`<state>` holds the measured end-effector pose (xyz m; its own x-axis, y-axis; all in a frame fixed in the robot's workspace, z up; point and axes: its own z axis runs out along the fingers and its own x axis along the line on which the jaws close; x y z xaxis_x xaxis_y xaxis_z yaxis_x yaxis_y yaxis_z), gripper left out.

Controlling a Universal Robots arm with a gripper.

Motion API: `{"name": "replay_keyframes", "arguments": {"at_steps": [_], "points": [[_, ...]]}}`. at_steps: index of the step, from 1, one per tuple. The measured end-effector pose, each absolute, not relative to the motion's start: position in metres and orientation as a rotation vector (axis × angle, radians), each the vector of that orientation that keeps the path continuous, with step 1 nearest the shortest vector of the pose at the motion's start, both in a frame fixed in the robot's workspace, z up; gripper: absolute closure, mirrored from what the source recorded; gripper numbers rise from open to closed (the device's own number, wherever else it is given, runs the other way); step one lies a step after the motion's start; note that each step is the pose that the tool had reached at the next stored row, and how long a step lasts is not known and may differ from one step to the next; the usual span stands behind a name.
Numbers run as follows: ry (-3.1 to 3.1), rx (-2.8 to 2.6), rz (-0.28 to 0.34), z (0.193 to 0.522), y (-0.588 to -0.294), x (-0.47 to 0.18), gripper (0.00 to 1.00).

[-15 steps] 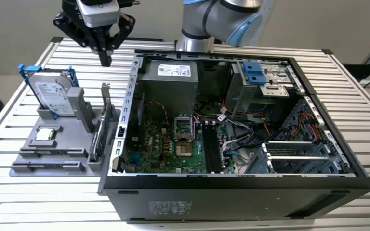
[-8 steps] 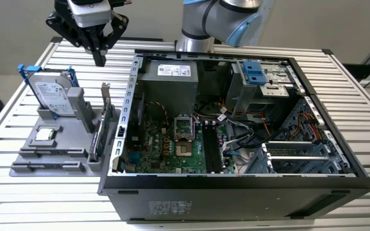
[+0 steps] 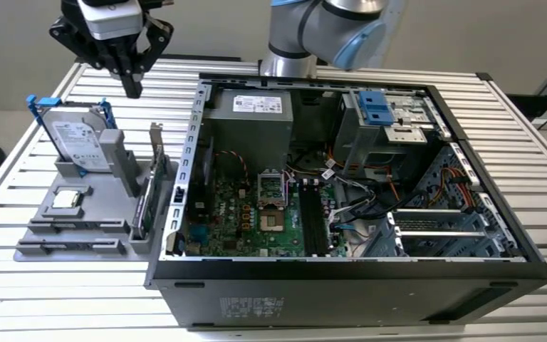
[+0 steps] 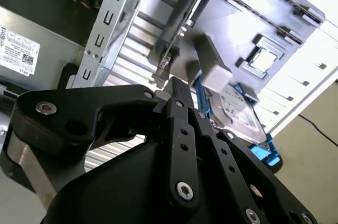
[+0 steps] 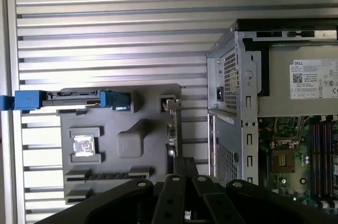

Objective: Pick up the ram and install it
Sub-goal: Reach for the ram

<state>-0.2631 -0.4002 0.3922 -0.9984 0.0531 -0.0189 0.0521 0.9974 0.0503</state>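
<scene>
My black two-fingered tool [image 3: 133, 89] hangs closed and empty above the far end of the grey plastic holder [image 3: 69, 231] on the slatted metal counter [image 3: 83, 299]. The ram [image 3: 142, 210], a thin dark circuit-board stick on edge, stands below and nearer the exterior view's foreground, its long axis running left to right.

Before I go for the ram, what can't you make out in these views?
Ram: too thin to tell from the fixture slots in the exterior and first wrist views.
Fixture corner: covered by the gripper in the first wrist view.
Hard drive: partly behind the gripper in the second wrist view.
Memory slots: latches too small to read in the exterior view.
</scene>
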Motion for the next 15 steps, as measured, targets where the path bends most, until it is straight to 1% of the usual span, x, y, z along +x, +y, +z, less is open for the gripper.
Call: {"name": "replay_keyframes", "arguments": {"at_steps": [15], "points": [[3.12,0.051,0.078,0.392,-0.4,-0.297,1.0]]}}
